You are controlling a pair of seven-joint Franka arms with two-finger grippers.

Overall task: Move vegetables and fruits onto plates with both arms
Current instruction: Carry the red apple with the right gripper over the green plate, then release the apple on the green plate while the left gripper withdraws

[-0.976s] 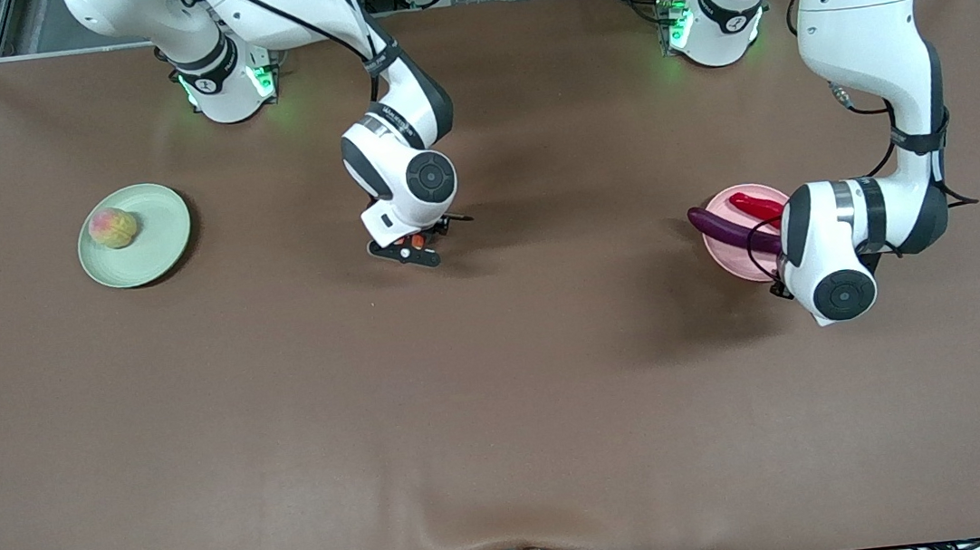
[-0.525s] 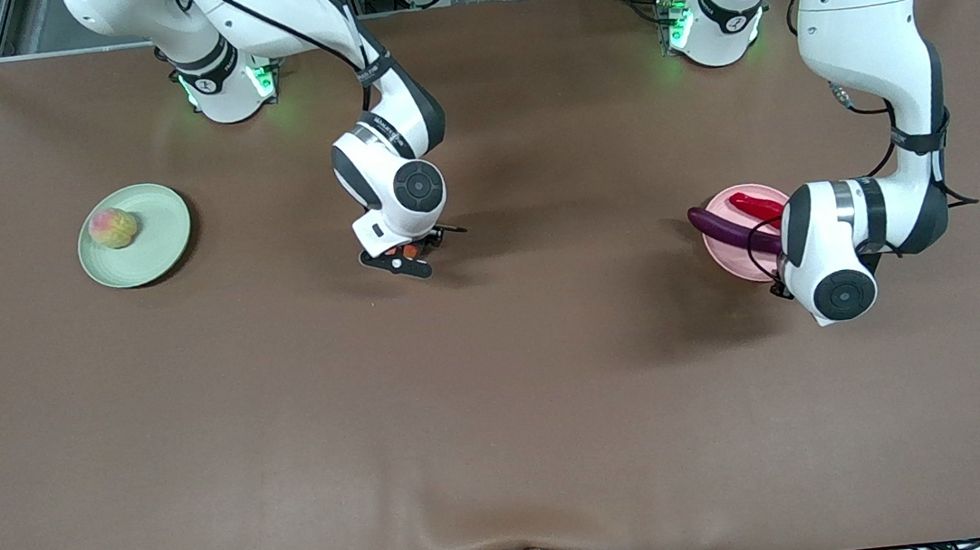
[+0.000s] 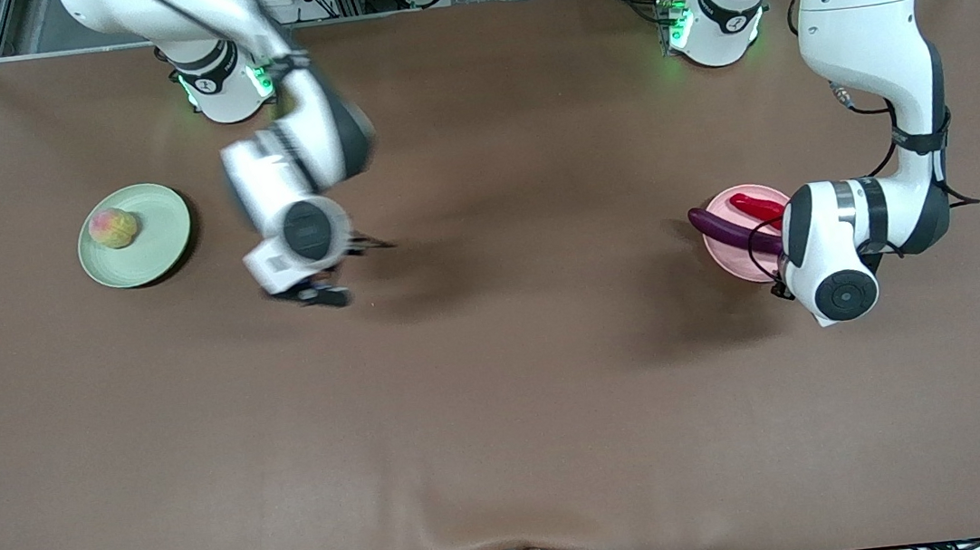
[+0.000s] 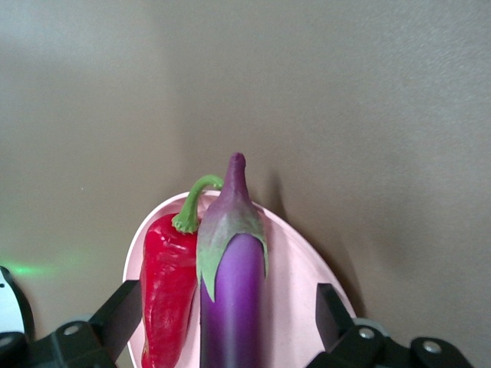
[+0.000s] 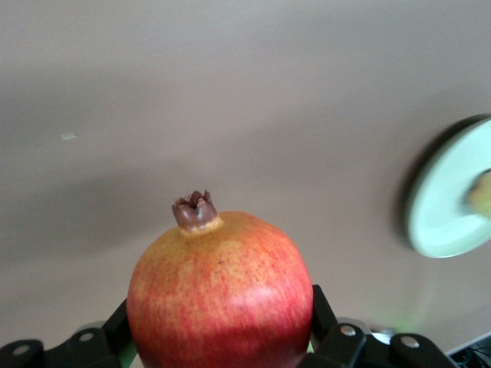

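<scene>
Pomegranate (image 5: pixel 221 291) sits clamped in my right gripper (image 3: pixel 310 291), up over bare table (image 3: pixel 505 419) near the green plate (image 3: pixel 161 237) holding the peach (image 3: pixel 112 227). My left gripper (image 4: pixel 230 337) waits with fingers apart over the pink plate (image 3: pixel 723 241), astride the eggplant (image 4: pixel 230 299) beside the chili pepper (image 4: pixel 167 284)

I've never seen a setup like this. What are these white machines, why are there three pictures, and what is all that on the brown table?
They are two robot arms, each ending in a two-finger gripper. The big picture looks down from across the table; the other two come from cameras on the wrists. The right gripper holds a red-orange fruit over the table, near the green plate with a peach. The left gripper is open around an eggplant lying beside a red pepper on the pink plate.
</scene>
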